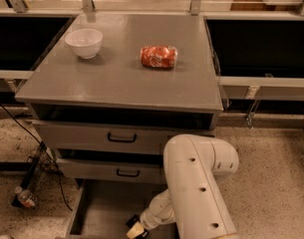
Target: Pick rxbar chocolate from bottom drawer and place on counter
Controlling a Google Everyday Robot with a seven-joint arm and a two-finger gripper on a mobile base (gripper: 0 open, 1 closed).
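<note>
A white bowl [84, 43] sits at ten o'clock on the counter [121, 86]; the bottom drawer [99, 210] stands open at six o'clock below it; the gripper [135, 229] is down inside that drawer, and whether it is parted or closed cannot be told; the rxbar chocolate is hidden, so its long axis is unreadable; a red-orange can [158, 56] lies at one o'clock on the counter.

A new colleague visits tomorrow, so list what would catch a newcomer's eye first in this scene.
The bulky white robot arm fills the lower right foreground, bending down into the open bottom drawer, where its gripper sits at the picture's lower edge. On the grey counter above, a shiny red-orange can lies near the middle and a white bowl stands at the back left corner.
</note>
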